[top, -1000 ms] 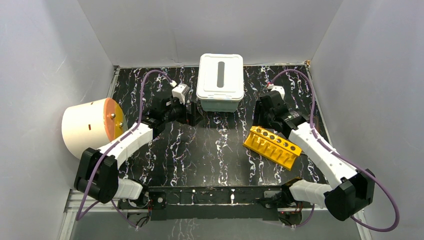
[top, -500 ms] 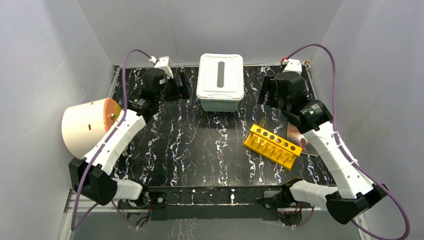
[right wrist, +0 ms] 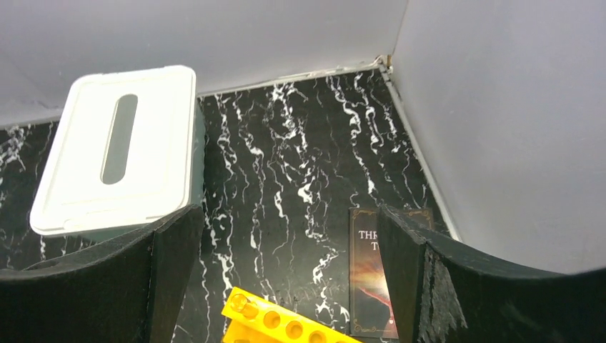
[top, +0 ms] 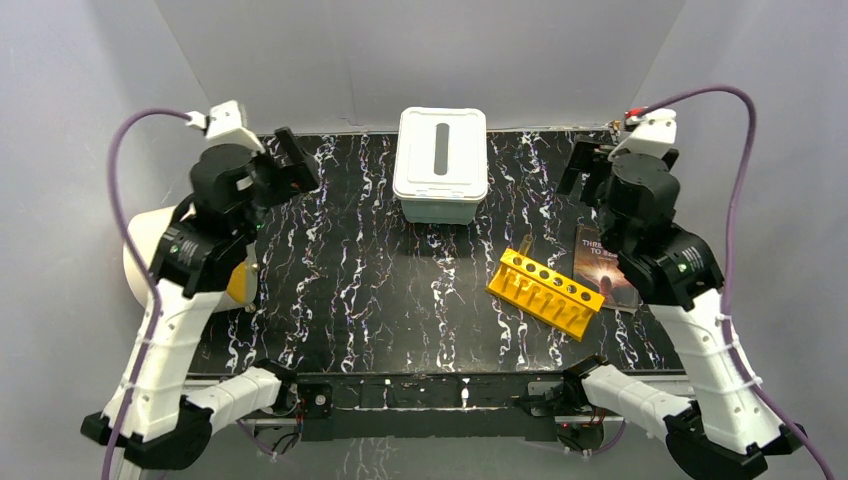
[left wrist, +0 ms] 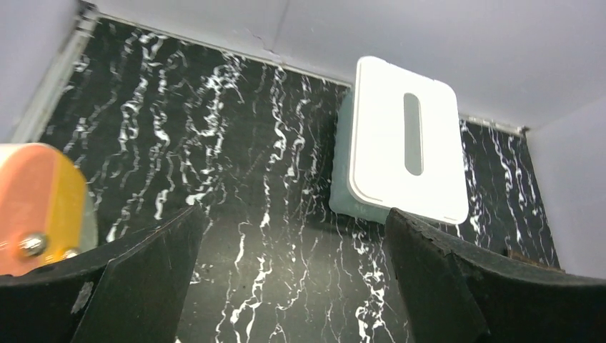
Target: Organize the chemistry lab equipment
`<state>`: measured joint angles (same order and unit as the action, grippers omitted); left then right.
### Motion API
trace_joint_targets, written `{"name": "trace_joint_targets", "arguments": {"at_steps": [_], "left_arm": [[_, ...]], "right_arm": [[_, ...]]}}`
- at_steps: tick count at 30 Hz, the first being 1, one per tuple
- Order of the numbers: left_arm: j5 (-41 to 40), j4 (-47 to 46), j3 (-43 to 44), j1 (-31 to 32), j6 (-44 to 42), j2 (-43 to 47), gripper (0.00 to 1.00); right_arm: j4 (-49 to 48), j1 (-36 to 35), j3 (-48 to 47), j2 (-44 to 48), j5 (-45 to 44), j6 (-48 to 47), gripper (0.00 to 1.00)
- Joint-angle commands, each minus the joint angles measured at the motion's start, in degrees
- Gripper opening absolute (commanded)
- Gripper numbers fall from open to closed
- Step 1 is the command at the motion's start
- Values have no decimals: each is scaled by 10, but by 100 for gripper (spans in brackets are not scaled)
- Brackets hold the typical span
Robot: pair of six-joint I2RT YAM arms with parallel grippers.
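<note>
The yellow holed rack [top: 545, 292] lies on the black marbled table at the right of centre, and its end shows in the right wrist view [right wrist: 286, 325]. A thin clear tube [top: 524, 246] stands at its far end. My left gripper [top: 290, 162] is raised high over the table's back left, open and empty [left wrist: 293, 221]. My right gripper [top: 590, 172] is raised over the back right, open and empty [right wrist: 286, 214]. The beaker, funnel, scissors, rubber tube, bag, stick and blue cap are out of view.
A white lidded box [top: 441, 160] with a dark slot in its lid stands at the back centre. A dark-covered book [top: 603, 265] lies right of the rack. A white drum with an orange face [top: 150, 250] sits at the left, partly behind my left arm.
Both arms have lifted up and swung outward from beside the white box. The book, hidden under the right arm before, now shows.
</note>
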<state>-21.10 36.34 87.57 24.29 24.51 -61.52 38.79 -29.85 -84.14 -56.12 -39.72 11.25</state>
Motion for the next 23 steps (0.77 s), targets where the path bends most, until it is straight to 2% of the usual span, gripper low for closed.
{"name": "trace_joint_targets", "arguments": {"at_steps": [1, 5, 13, 23], "left_arm": [[-87, 115, 54, 1, 8, 27, 98], [-111, 150, 99, 2, 11, 31, 98], [-107, 192, 147, 1, 29, 45, 98], [-92, 232, 147, 1, 54, 54, 98]], "right_arm": [[-37, 1, -27, 41, -42, -16, 99], [-14, 1, -19, 67, -63, 13, 99], [50, 1, -37, 80, -36, 58, 99], [85, 1, -36, 98, -28, 65, 99]]}}
